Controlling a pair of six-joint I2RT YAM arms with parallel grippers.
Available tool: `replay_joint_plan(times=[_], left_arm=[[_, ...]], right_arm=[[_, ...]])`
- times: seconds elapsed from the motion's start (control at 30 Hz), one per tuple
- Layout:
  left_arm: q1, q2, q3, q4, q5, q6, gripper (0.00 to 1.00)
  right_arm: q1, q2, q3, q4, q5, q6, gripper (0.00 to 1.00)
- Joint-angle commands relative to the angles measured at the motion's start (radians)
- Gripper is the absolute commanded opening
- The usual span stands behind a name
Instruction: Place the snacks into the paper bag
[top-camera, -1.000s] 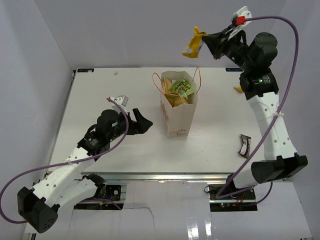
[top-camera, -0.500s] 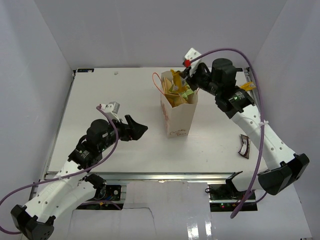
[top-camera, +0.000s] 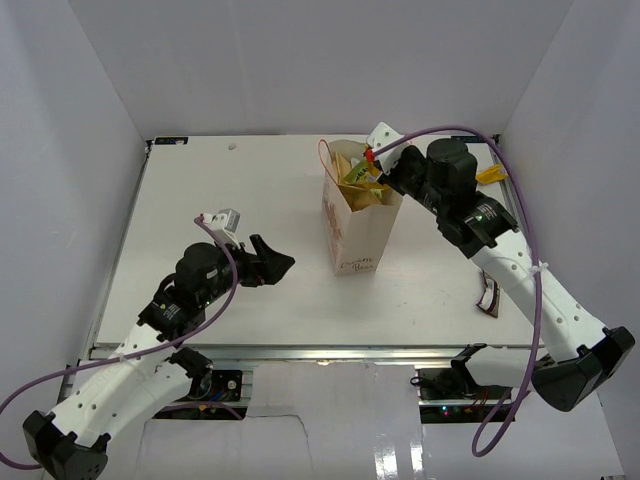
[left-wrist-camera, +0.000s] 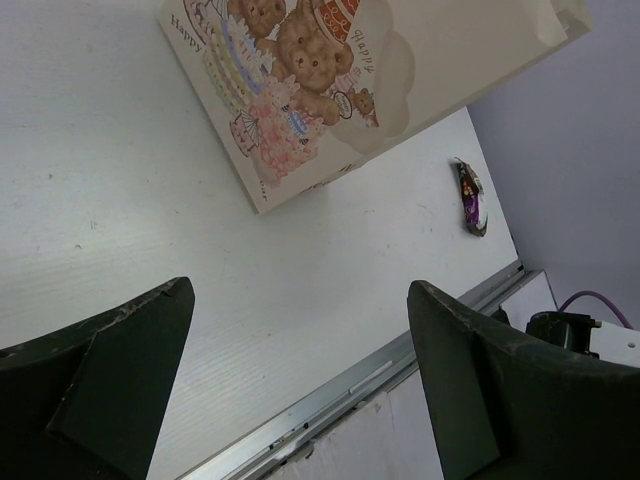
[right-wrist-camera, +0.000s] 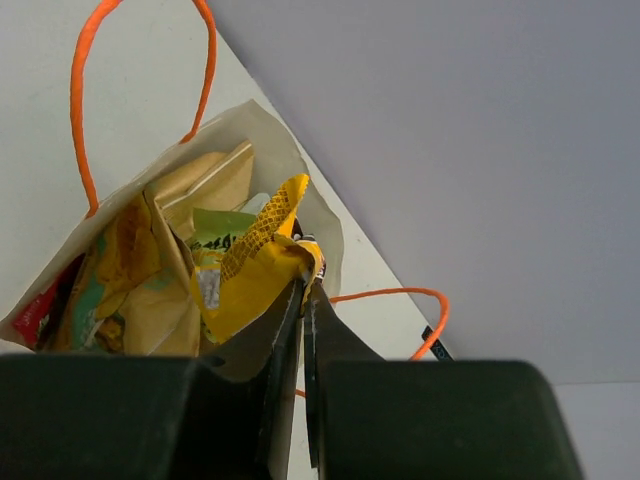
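overhead, the right gripper (top-camera: 379, 170) sat at the mouth of the paper bag (top-camera: 357, 235). its fingers were pinched tight on a small yellow packet (right-wrist-camera: 252, 272), whose gripped edge was hidden between them. just below the fingertips, inside the bag, lay a green packet (right-wrist-camera: 222, 225) and what seemed to be a large yellow chip bag (right-wrist-camera: 122, 255). a red packet (right-wrist-camera: 40, 310) there was mostly cut off by the rim. the left gripper (left-wrist-camera: 300, 292) hung with jaws spread wide, holding nothing. the bag stood ahead of it, top out of frame. a dark packet (left-wrist-camera: 470, 196) lay beyond, to that gripper's right, too small to read.
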Motion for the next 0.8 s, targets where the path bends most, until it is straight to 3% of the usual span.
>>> replay_joint_plan(times=[0.0,0.37,0.7,0.77], left_arm=[[0.005,0.023,0.015,0.014,0.005,0.014,0.98],[0.005,0.041,0.013,0.036,0.009,0.025,0.98],[0.005,0.029,0.012,0.030,0.006,0.025,0.98],[0.005,0.024,0.012,0.024,0.003,0.024,0.98]], right_arm=[[0.013,-0.017,0.014,0.052,0.072,-0.053,0.08],[0.027,-0.033,-0.049,0.045,0.090,-0.078,0.08],[0.056,-0.018,-0.157,-0.010,0.050,0.016,0.08],[0.058,-0.011,-0.160,-0.024,0.042,0.028,0.14]])
